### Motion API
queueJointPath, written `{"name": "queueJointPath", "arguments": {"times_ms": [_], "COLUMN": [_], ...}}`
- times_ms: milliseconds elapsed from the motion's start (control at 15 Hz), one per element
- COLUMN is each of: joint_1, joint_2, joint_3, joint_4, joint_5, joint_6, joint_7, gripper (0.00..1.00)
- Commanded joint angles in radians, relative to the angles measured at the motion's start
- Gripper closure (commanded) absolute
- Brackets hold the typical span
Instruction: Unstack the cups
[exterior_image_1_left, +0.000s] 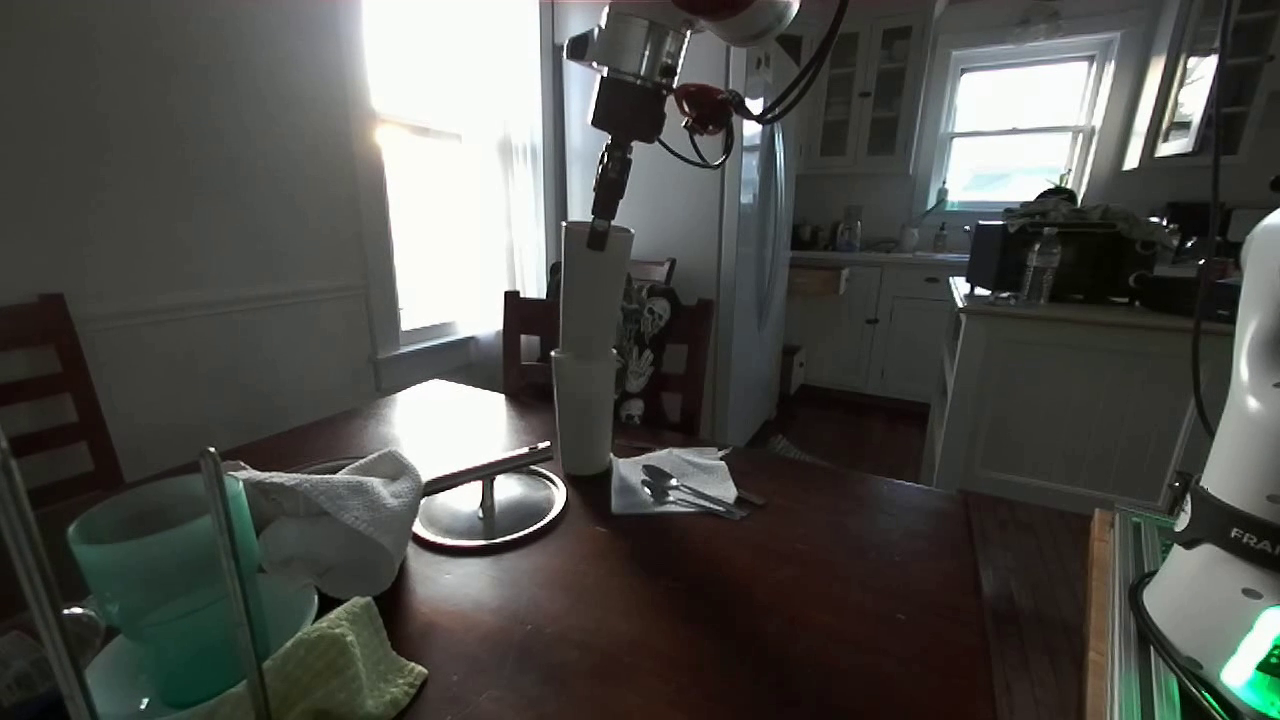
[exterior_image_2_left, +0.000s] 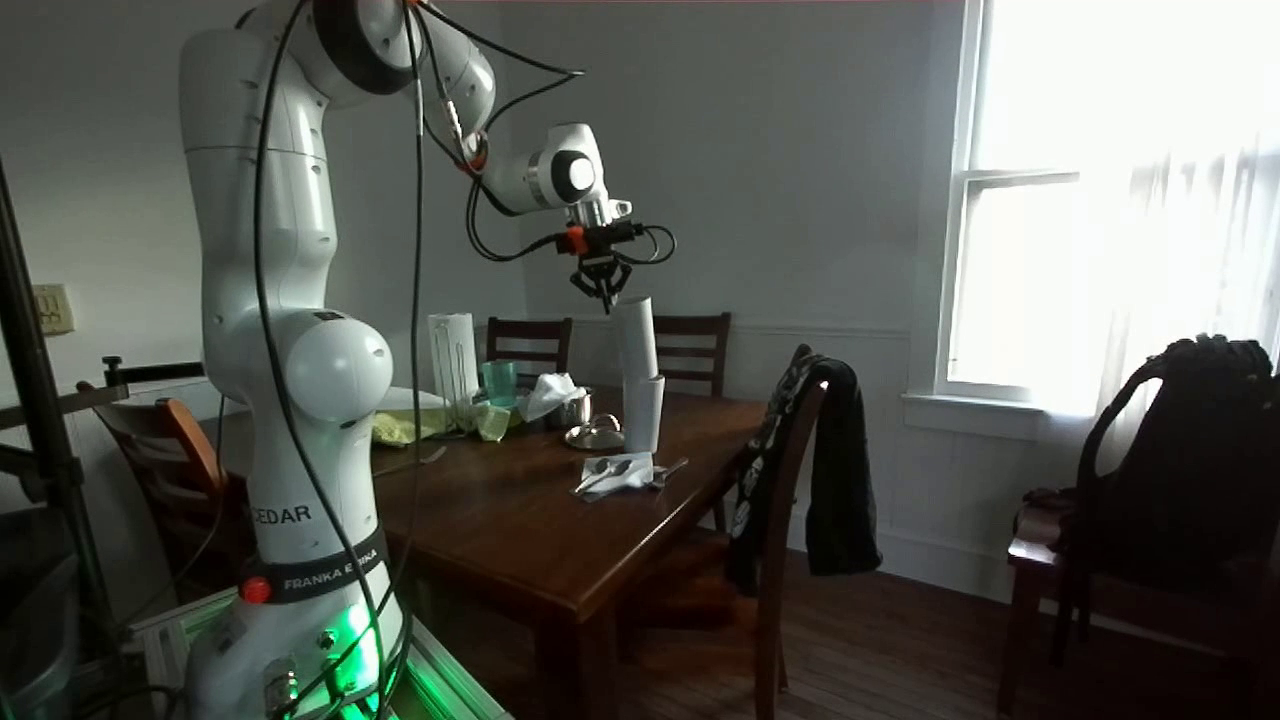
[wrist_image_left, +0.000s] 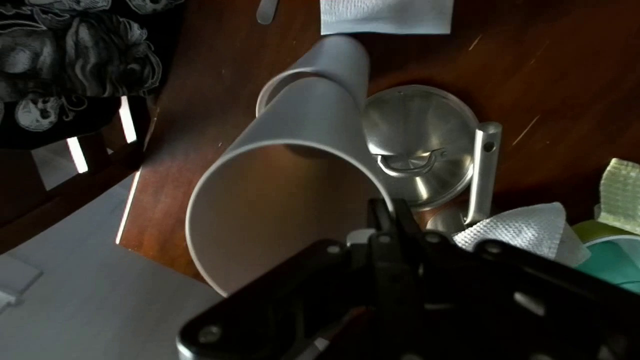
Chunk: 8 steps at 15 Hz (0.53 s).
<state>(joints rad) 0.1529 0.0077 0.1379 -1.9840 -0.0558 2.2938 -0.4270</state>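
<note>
While fingers (exterior_image_1_left: 598, 237) pinch its rim (wrist_image_left: 283, 142), the cup (exterior_image_1_left: 589, 295) leans.

The arm (exterior_image_2_left: 300, 230) is arching over, its pincer (exterior_image_2_left: 606, 302) pointing downward.
In an exterior view, it is standing at the frame's left and bending across the top; the wrist (exterior_image_2_left: 570, 178) is hanging near upper centre, and, in the wrist view, the fingers (wrist_image_left: 407, 220) are pinching close together.

smooth matt cups (exterior_image_1_left: 591, 325), glossy wooden table (exterior_image_1_left: 720, 600)
</note>
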Motion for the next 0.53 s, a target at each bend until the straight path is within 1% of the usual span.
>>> {"name": "queueJointPath", "arguments": {"times_ms": [0, 133, 267, 333, 400, 467], "joint_1": [-0.011, -0.014, -0.013, -0.012, -0.009, -0.006], "joint_2": [0.034, 0.06, 0.074, 0.075, 0.067, 0.057], "joint_3": [-0.004, -0.006, -0.003, -0.002, 0.003, 0.006], "joint_4": [0.03, 0.041, 0.042, 0.038, 0.035, 0.032], "joint_5": [-0.027, -0.02, -0.007, -0.026, -0.008, -0.014], "joint_6": [0.049, 0.077, 0.082, 0.095, 0.091, 0.084], "joint_7": [0.027, 0.029, 0.016, 0.027, 0.019, 0.031], "gripper": [0.99, 0.99, 0.99, 0.99, 0.99, 0.99]}}
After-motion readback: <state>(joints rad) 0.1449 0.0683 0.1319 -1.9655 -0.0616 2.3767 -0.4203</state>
